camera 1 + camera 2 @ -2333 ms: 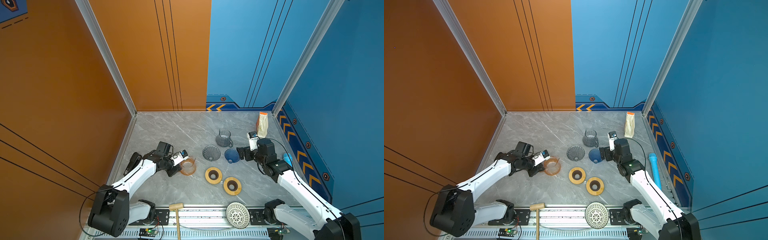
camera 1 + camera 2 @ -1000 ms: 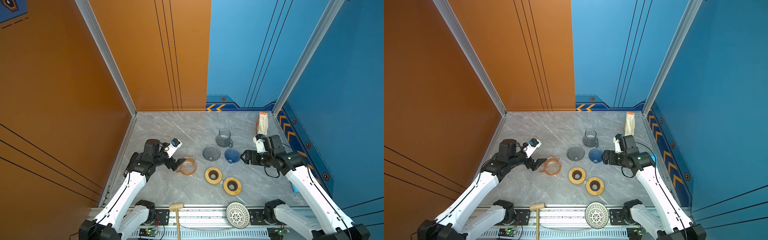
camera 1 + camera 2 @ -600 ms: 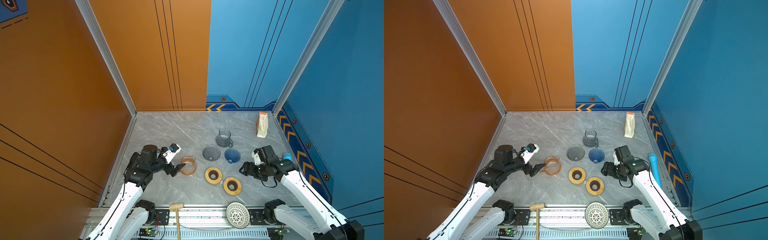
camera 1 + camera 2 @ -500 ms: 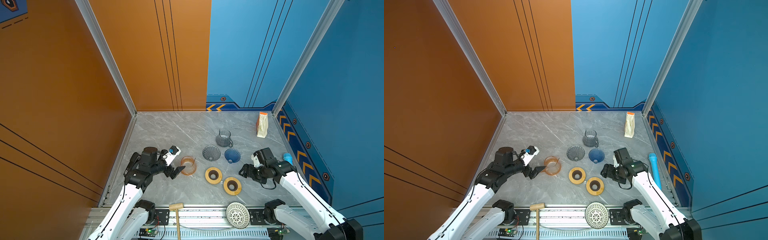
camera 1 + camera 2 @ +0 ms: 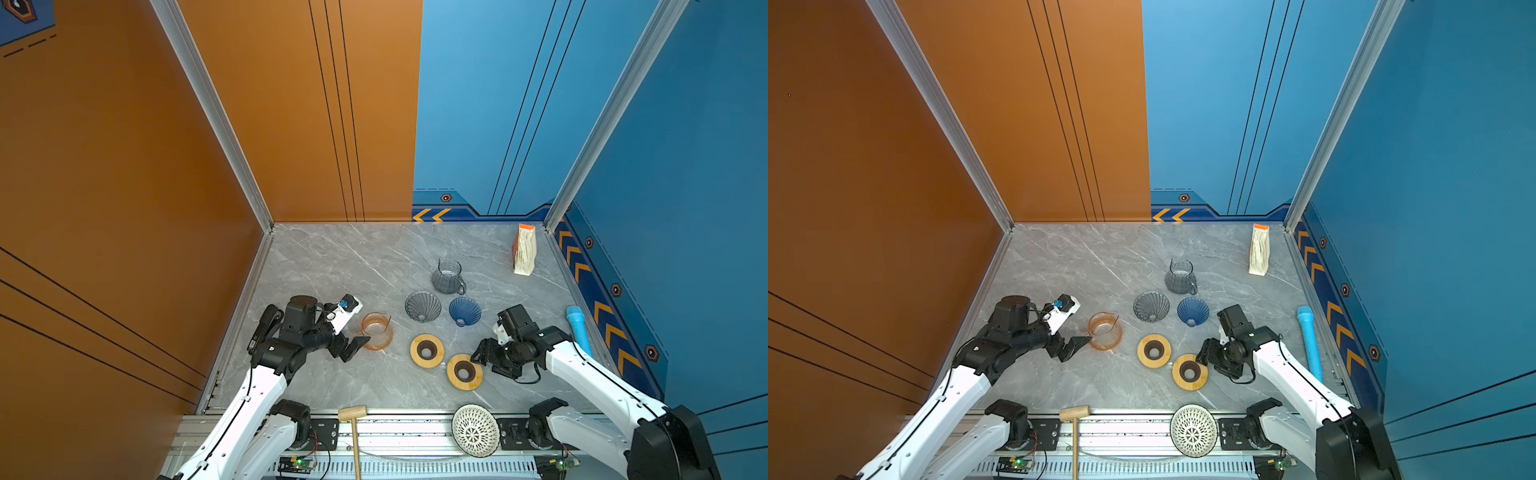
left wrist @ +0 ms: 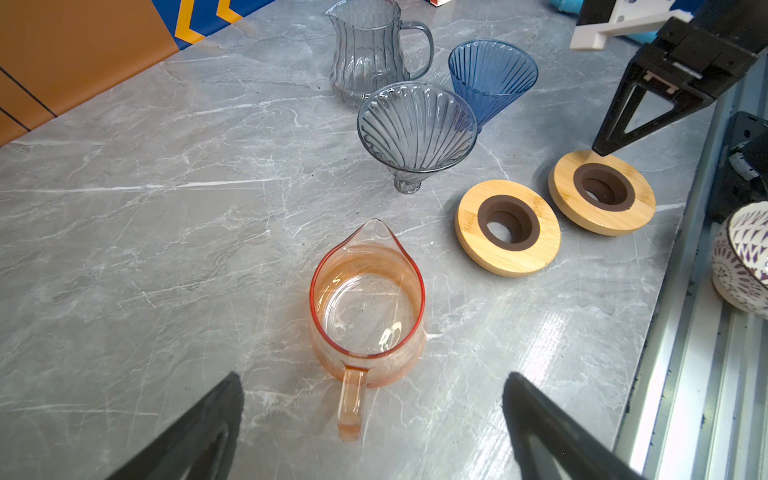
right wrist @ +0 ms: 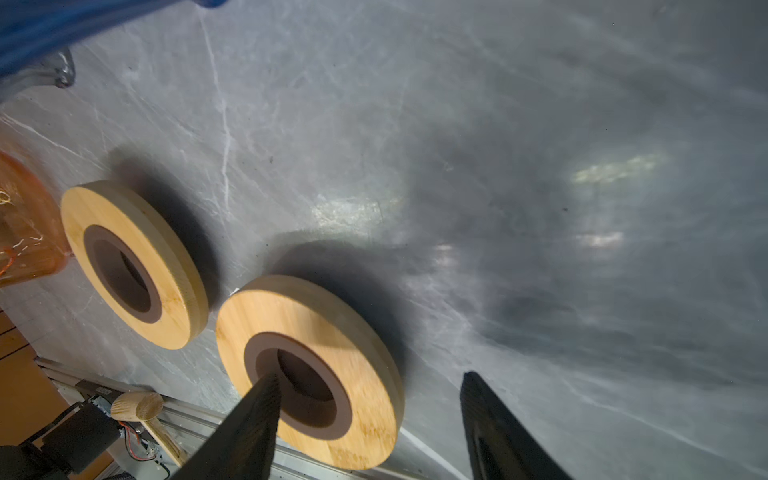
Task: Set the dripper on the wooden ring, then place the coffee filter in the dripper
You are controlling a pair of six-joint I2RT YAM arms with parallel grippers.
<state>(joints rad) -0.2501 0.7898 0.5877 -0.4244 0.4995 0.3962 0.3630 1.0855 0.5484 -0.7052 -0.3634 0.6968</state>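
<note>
The coffee filter pack [image 5: 524,255], pale paper with an orange top, stands at the back right, far from both arms. A grey glass dripper [image 5: 423,306] [image 6: 415,133] and a blue dripper [image 5: 464,311] [image 6: 492,79] sit mid-table. My right gripper [image 5: 486,359] [image 7: 369,375] is low over the nearer wooden ring [image 5: 465,371] [image 7: 309,374]. It is open, with one finger over the ring's hole and the other outside its rim. My left gripper [image 5: 356,348] [image 6: 372,376] is wide open just behind the handle of an orange glass pitcher [image 5: 376,331] [image 6: 368,307], holding nothing.
A second wooden ring [image 5: 427,351] lies beside the first. A grey glass pitcher [image 5: 447,276] stands behind the drippers. A blue cylinder [image 5: 577,328] lies along the right wall. A wooden mallet [image 5: 352,413] and a white patterned bowl [image 5: 475,430] rest on the front rail.
My right arm has swung from beside the blue dripper toward the front, down to the nearer wooden ring, and its jaws have narrowed. My left gripper rose slightly by the orange pitcher and opened wide.
</note>
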